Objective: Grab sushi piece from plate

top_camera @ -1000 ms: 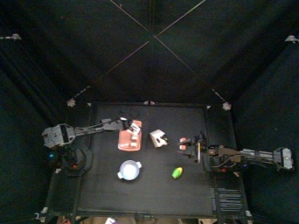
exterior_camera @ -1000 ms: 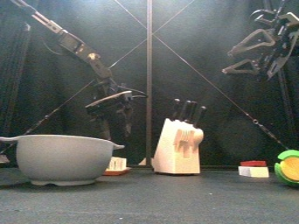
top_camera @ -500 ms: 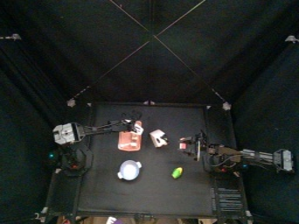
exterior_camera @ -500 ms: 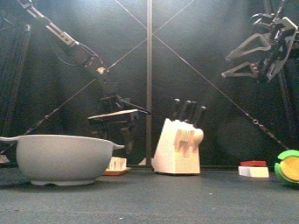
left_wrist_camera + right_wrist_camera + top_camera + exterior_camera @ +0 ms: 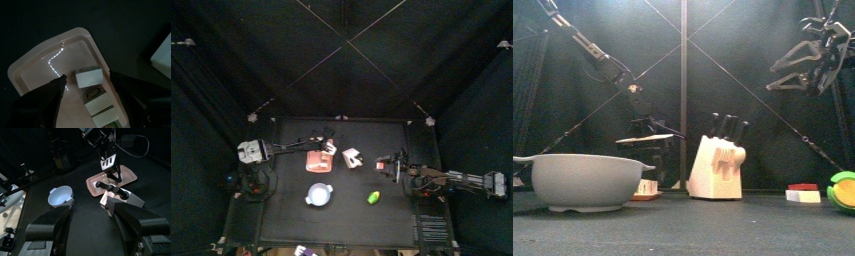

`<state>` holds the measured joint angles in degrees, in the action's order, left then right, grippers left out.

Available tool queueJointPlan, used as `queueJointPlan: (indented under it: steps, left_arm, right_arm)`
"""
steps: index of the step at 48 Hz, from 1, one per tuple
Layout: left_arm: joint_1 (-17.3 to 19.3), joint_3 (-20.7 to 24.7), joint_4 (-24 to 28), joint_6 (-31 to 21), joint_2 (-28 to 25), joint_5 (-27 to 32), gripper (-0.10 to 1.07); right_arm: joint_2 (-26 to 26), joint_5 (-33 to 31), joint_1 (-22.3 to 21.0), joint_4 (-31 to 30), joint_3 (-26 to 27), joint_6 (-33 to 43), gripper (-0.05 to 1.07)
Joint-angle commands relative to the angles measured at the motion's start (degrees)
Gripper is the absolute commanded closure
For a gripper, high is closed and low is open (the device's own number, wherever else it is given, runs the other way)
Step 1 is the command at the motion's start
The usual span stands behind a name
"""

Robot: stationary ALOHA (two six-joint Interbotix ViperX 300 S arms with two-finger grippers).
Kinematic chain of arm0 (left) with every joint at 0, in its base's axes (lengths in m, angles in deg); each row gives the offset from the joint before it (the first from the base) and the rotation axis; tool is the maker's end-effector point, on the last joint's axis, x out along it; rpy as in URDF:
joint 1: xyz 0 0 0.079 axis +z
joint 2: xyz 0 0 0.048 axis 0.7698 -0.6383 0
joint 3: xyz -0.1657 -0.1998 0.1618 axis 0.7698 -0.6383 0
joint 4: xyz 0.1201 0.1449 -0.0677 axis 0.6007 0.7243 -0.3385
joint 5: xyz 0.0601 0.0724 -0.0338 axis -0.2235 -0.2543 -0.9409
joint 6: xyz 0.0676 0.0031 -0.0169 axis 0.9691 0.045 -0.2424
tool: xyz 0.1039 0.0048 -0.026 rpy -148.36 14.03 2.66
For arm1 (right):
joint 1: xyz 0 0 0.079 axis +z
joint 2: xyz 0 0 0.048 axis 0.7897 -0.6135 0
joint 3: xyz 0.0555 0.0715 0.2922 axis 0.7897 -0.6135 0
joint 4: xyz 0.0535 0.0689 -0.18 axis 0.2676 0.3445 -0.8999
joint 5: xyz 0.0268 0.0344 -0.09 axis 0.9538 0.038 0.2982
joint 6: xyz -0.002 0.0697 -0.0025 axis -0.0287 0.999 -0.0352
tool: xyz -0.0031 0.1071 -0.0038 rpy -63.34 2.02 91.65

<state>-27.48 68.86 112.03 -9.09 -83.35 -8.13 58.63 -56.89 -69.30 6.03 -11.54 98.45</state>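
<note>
Left end effector (image 5: 87, 95) down over the plate (image 5: 40, 65), jaws spread wide with nothing between them, straddling a row of pale pieces along the plate's length. Sushi piece (image 5: 89, 78) lying flat on the plate, plain white, first in that row, squarely in the gap between the two jaw tips but apparently not touched by either. Behind it, closer to the wrist, more pieces lined up, one with a darker mark on top. From above, plate (image 5: 319, 159) sitting left of the worktop's (image 5: 291, 205) middle, left arm reaching in over it. From the front, plate mostly hidden behind the bowl (image 5: 587, 180), only a sliver of it peeking out beside the knife block (image 5: 718, 166). Right end effector (image 5: 93, 208) parked high and off to the right, jaws apart, empty, looking on from a distance. Progress, by the look of it: approach and lining-up done, grasp not yet made. Left to do: a little more descent perhaps, closing on the piece, then lifting it clear of the plate. Tight spacing to the neighbouring piece the likely snag.
</note>
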Motion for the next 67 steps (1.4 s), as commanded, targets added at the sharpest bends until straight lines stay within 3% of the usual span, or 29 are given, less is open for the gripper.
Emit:
queueJointPlan:
  steps: [1, 28, 39, 67]
  left_arm:
    - [0.3, 1.8, 0.2, -0.1, 0.5, -0.1, 0.01]
    - [0.3, 1.7, -1.1, -0.1, -0.2, -0.1, 0.22]
    - [-0.1, 1.5, -0.8, 0.4, 2.2, 2.8, 0.30]
    - [-2.2, 1.5, 0.9, 0.7, 6.2, 4.0, 0.31]
  right_arm:
    - [-0.5, 0.4, -0.4, 0.2, 0.5, 0.0, 0.14]
    - [-0.6, 0.4, -0.9, 0.2, 0.5, 0.0, 0.14]
    - [-0.6, 0.4, -1.0, 0.2, 0.4, 0.0, 0.14]
    - [-0.6, 0.4, -1.1, 1.6, 0.4, 0.0, 0.14]
